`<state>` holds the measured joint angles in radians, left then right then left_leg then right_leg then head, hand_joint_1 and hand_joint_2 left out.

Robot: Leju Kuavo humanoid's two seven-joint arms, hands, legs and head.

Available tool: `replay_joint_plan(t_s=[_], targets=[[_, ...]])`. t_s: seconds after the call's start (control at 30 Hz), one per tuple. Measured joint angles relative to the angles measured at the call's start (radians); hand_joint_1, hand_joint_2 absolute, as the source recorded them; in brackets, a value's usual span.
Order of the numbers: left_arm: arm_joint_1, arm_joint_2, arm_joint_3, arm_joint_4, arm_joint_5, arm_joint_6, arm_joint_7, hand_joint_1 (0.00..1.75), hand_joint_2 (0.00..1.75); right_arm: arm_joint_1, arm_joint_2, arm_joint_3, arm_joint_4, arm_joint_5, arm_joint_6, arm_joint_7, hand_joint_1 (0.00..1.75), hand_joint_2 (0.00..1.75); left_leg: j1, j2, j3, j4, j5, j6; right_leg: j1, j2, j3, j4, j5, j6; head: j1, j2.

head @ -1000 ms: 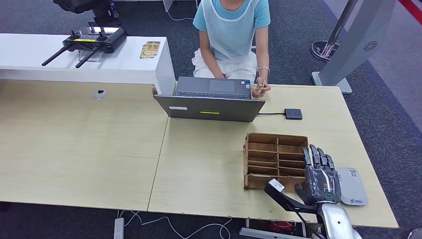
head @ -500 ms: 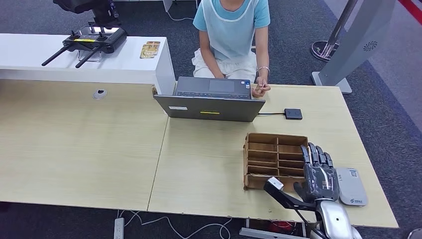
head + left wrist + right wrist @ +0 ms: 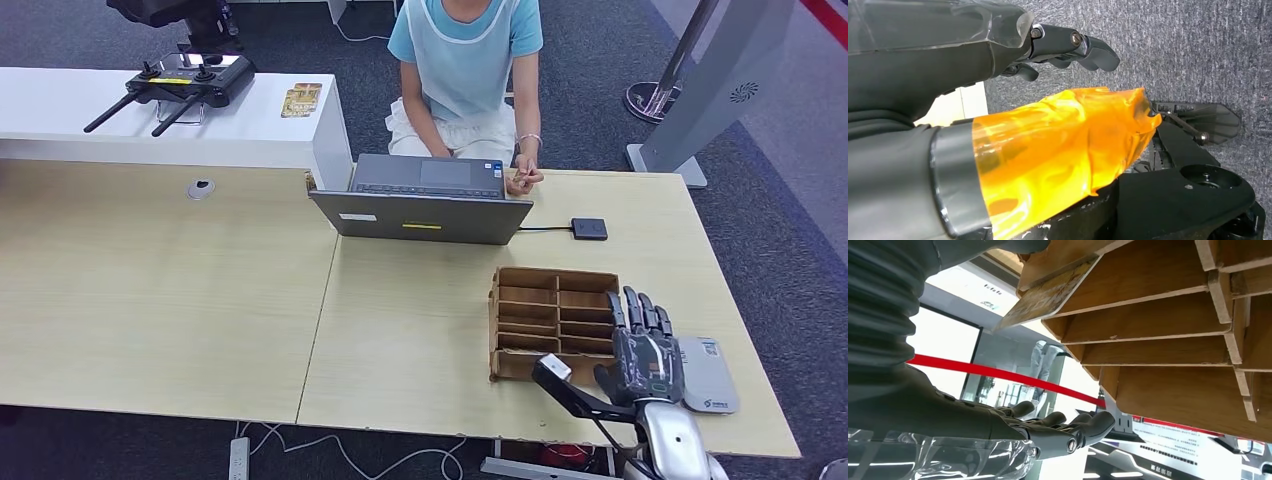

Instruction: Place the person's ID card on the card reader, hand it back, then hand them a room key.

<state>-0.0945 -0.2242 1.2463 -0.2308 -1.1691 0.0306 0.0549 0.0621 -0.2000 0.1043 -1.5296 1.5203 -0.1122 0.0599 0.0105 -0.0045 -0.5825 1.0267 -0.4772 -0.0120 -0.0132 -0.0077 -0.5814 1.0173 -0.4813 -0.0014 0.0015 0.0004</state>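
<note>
desk (image 3: 180, 300): pale wood | floor (image 3: 780, 250): grey carpet | right hand (image 3: 646, 352): fingers spread, empty

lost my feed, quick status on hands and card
Right hand open, fingers spread beside the slotted box. Left hand hanging by the floor, empty. Person holds a small item by the laptop. Reader bare.

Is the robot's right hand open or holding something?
Open: the right hand hovers beside the wooden box, fingers apart, nothing in them.
</note>
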Motion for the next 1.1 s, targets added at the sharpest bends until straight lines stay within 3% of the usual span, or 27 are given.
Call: replay_joint_plan(t_s=[0.4, 0.93, 1.1], targets=[[0.0, -0.004, 0.002, 0.0, 0.005, 0.003, 0.0, 0.0, 0.0, 0.005, 0.008, -0.003, 0.0, 0.003, 0.009, 0.001, 0.22, 1.75, 0.0, 0.0, 0.0, 0.0, 0.0, 0.0, 0.0, 0.0, 0.0, 0.0, 0.0, 0.0, 0.0, 0.0], [0.0, -0.004, 0.013, 0.0, 0.012, 0.008, -0.004, 0.0, 0.0, 0.005, 0.02, -0.003, 0.0, 0.003, 0.012, -0.001, 0.61, 1.75, 0.0, 0.0, 0.0, 0.0, 0.0, 0.0, 0.0, 0.0, 0.0, 0.0, 0.0, 0.0, 0.0, 0.0], [0.0, -0.003, 0.015, 0.0, 0.013, 0.009, -0.005, 0.0, 0.0, 0.01, 0.023, -0.006, -0.001, 0.003, 0.013, -0.001, 0.65, 1.75, 0.0, 0.0, 0.0, 0.0, 0.0, 0.0, 0.0, 0.0, 0.0, 0.0, 0.0, 0.0, 0.0, 0.0]])
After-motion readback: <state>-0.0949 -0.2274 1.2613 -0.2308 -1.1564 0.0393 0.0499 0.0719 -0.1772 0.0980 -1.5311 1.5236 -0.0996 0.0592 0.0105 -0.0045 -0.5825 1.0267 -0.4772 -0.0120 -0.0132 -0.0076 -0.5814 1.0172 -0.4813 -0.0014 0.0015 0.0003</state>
